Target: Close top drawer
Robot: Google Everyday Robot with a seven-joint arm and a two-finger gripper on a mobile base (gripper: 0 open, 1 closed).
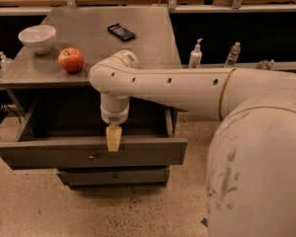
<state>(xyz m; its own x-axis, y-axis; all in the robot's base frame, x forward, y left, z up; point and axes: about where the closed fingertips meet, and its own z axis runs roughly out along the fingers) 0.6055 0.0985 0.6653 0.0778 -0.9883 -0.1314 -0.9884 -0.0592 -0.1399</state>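
The top drawer (49,153) is pulled far out of the grey cabinet. Its plain grey front faces the camera, with a small metal knob (92,157) near the centre. Its inside is dark. My gripper (113,139) hangs down from the white arm (177,85). Its yellowish fingertips sit at the top edge of the drawer front, just right of the knob. A lower grey drawer front (113,177) shows beneath.
On the cabinet top (138,38) are a white bowl (37,37), a red apple (71,59) and a black phone (121,32). Bottles (196,55) stand on a ledge to the right. My white base (259,167) fills the lower right.
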